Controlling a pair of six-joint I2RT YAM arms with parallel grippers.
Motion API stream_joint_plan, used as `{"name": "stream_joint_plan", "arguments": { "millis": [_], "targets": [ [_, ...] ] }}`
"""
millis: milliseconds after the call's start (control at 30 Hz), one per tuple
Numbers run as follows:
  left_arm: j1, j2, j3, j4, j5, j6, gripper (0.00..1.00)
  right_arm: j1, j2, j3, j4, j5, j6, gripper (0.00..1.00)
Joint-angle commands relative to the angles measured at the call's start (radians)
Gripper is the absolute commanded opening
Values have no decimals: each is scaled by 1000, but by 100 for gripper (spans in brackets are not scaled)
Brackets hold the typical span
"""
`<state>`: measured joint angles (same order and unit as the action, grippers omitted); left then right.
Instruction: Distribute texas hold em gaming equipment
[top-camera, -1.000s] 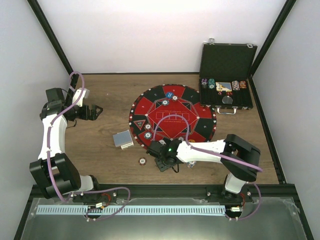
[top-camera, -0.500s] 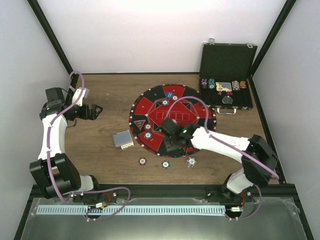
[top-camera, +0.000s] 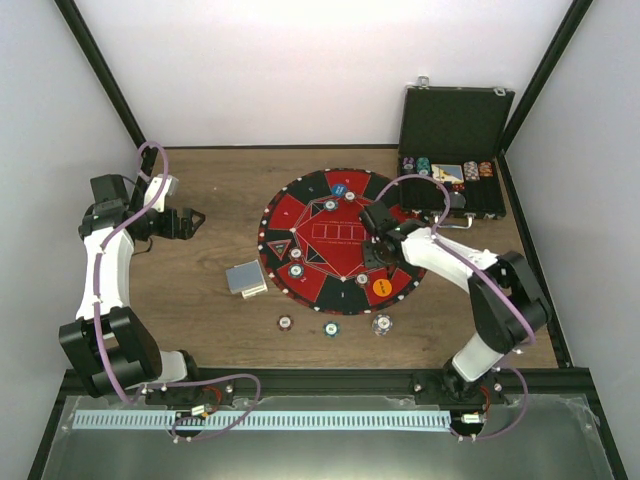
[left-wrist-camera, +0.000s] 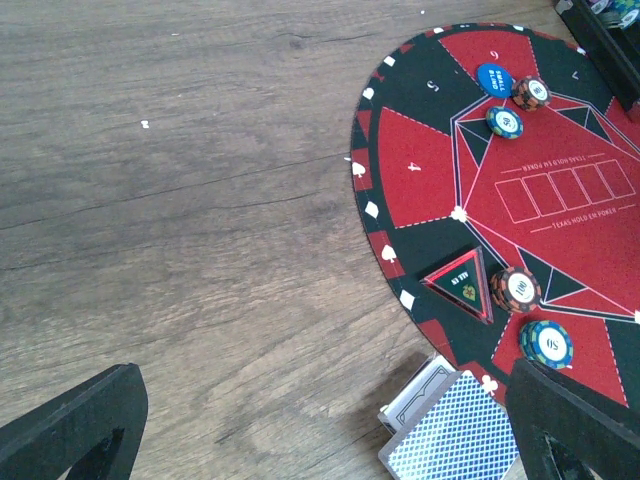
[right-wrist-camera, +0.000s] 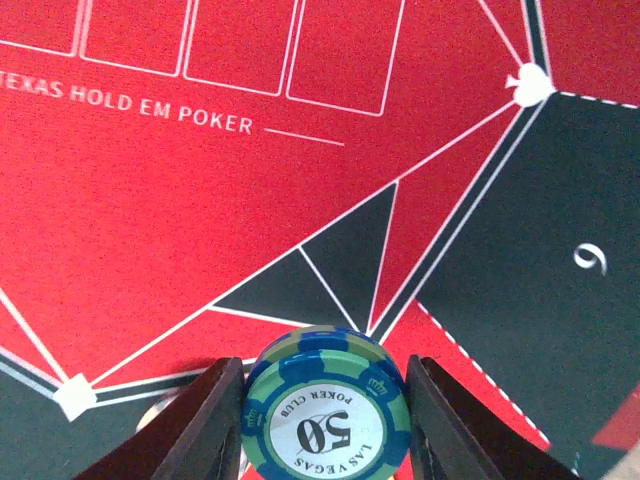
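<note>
Right wrist view, right gripper (top-camera: 381, 248) pinching a blue-green 50 chip (right-wrist-camera: 325, 400) between its fingers, hovering over the red-and-black mat (right-wrist-camera: 150, 200), left gripper (left-wrist-camera: 320, 440) gaping wide above bare wooden table (left-wrist-camera: 200, 200) beside the mat.

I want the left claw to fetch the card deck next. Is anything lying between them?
Nothing visible does. Only bare wooden table lies between the open left claw and the card deck, which sits beside the left edge of the mat.

Bright even light, soft shadows, sharp focus (wrist views too)
</note>
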<state>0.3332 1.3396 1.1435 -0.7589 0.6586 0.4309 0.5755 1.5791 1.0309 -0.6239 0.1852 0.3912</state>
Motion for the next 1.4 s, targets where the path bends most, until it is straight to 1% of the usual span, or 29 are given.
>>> {"name": "stream_joint_plan", "arguments": {
  "millis": [0,133,300,400,433,467,533,567,700,867,1033,1233,1367],
  "targets": [
    [4,-3,28,-6,15,11,100,-15,68,3,66,-9,-28,7],
    [4,-2,25,-3,15,12,100,-17,117,-14,83,-3,-19,8],
    [4,3,18,1,14,17,100,-21,138,-35,97,3,-9,8],
    [4,7,15,2,16,17,100,-25,151,-33,97,5,-7,10],
    [4,6,14,2,15,17,100,-26,155,-30,97,4,-6,12],
    [4,6,13,4,16,17,100,-26,160,-27,97,5,-4,17],
    [4,5,10,4,16,16,100,-27,166,-21,93,10,-1,35],
    [4,3,9,5,15,17,100,-26,167,-17,89,12,0,41],
    [4,-1,1,8,14,17,100,-25,132,-4,63,17,20,53],
    [4,-2,-4,17,13,16,100,6,7,-14,-3,25,71,66],
    [4,-2,-4,21,15,16,100,121,-133,-71,-110,16,188,74],
    [4,-3,-2,24,20,15,100,252,-291,-200,-192,-34,367,78],
    [4,-4,2,20,24,15,100,294,-329,-229,-232,-33,417,79]
  ]
}}
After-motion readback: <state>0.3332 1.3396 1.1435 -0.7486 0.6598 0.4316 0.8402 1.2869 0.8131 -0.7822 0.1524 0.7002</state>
